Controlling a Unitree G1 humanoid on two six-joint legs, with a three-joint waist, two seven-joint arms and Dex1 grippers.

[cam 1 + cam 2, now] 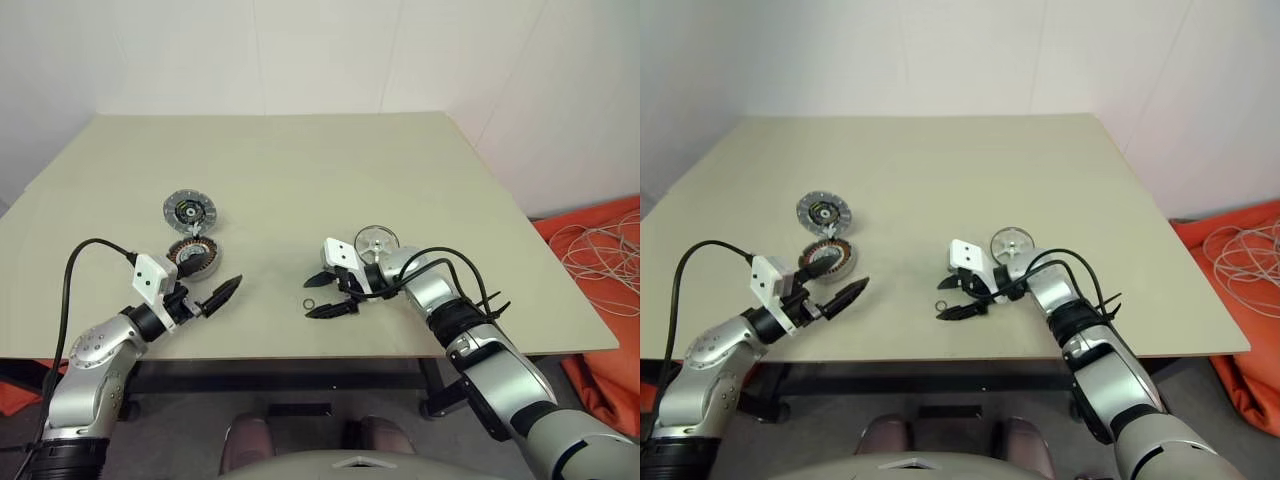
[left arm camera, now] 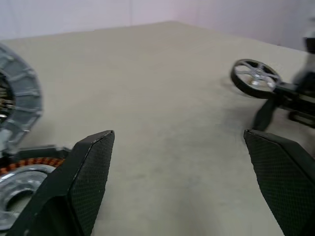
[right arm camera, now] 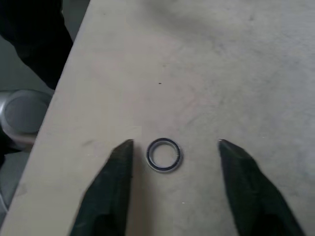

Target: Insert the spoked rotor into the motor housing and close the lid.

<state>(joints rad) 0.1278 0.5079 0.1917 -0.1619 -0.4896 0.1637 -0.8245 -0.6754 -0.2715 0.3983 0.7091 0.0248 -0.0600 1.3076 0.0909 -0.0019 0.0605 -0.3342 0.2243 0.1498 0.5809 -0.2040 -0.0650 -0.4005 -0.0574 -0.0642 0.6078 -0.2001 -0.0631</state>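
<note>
The beige bench (image 1: 300,170) takes up most of the head view, running from the white wall at the top down to its front edge across the lower middle of the frame. Orange fabric with a tangle of pale cable (image 1: 600,250) lies on the floor at the right edge.

The right end effector (image 1: 322,295) sits just right of the frame's centre, low over the bench. Its two black fingers are spread apart, and in the right wrist view they stand on either side of a small metal ring (image 3: 164,155) that lies flat on the bench, with neither finger touching it. The left end effector (image 1: 212,300) is in the lower left of the frame, its fingers released wide and grasping nothing.

The lid (image 1: 189,209) stands tilted up in the left-centre of the frame. The motor housing (image 1: 193,257), copper windings showing, stands just below the lid in the frame and right beside the left end effector. The spoked rotor (image 1: 376,241) rests on the bench just right of centre, close behind the right end effector's wrist and well apart from the housing.

The ring (image 1: 310,304) is the smallest item, near the bench's front edge at mid-frame.
</note>
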